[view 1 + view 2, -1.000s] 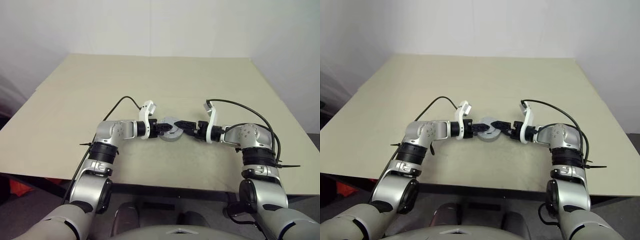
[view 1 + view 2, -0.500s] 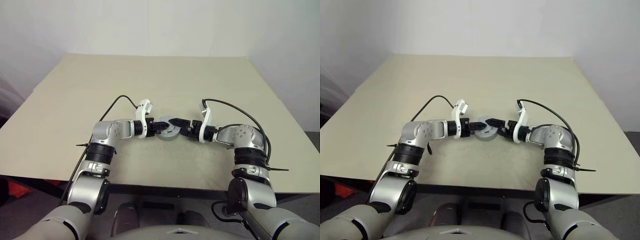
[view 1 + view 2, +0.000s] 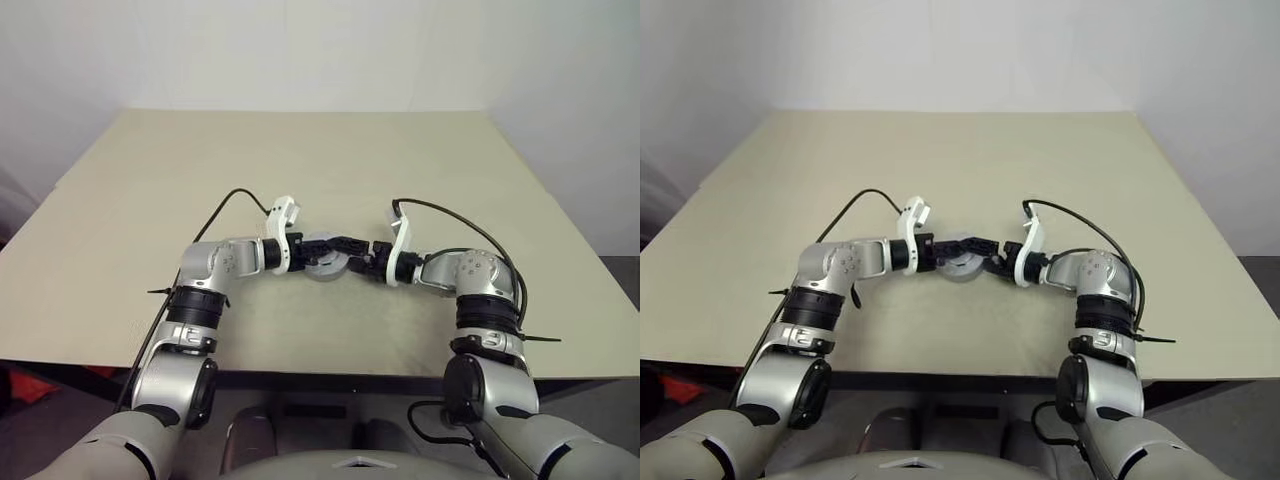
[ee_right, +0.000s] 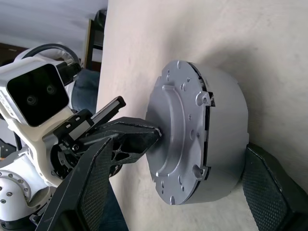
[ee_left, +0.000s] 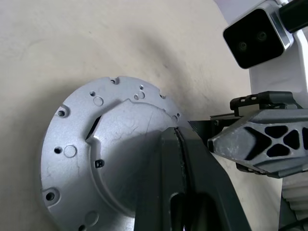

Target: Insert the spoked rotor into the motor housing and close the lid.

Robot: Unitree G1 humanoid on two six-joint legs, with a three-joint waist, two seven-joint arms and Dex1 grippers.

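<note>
Our right gripper [image 4: 173, 192] stands wide, fingers either side of the motor housing [image 4: 224, 134] w/ lid [image 4: 175, 130] down; left gripper [image 5: 180, 192], shut, presses the lid top. Housing sits near-centre on the bare beige table [image 3: 330, 150]; plain white wall [image 3: 300, 50] behind. No readable writing.

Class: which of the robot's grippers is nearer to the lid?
Left. The left gripper, shut, presses on the lid; the right gripper, open, straddles the motor housing below it.

A beige table [image 3: 150, 170] stands before a plain white wall [image 3: 300, 50], floor seemingly dark.
</note>
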